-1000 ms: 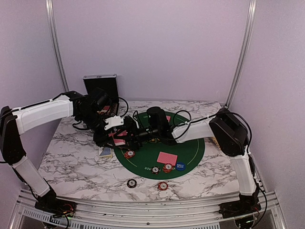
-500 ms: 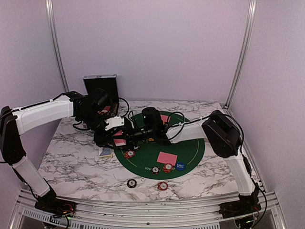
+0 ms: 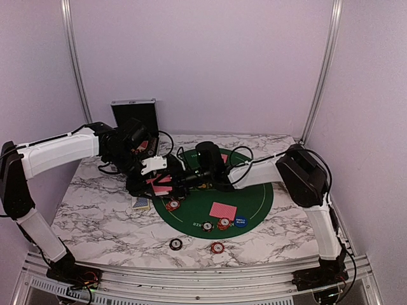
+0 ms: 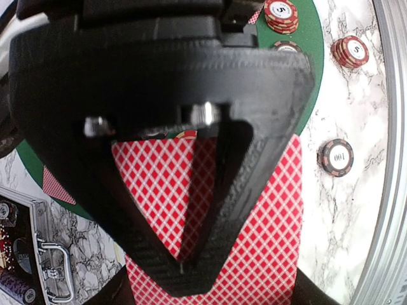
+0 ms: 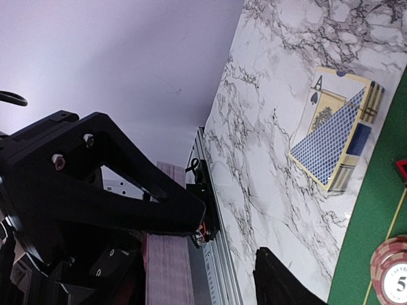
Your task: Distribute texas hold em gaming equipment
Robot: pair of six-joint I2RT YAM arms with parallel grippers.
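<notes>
My left gripper [image 4: 181,270] is shut on a deck of pink-red-backed playing cards [image 4: 267,216], held well above the left rim of the green round mat [image 3: 257,197]. In the top view the right gripper [image 3: 176,182] points left and meets the left gripper [image 3: 158,184] at those cards [image 3: 161,189]. Seen from its wrist, the right gripper [image 5: 232,241] stands open with a wide gap, and a pinkish card edge [image 5: 168,273] lies by its upper finger [image 5: 140,197]. Another red-backed card [image 3: 222,210], red-orange chips [image 3: 173,204] and a blue disc [image 3: 240,222] lie on the mat.
A blue-patterned card box [image 5: 334,136] lies on the marble left of the mat. Two chips [image 3: 175,244] sit off the mat near the front edge. The open black case [image 3: 133,115] stands at the back left. Cables trail behind both grippers.
The right arm's elbow swung left and came back, with its gripper staying at the held cards. The left arm has hardly moved.
</notes>
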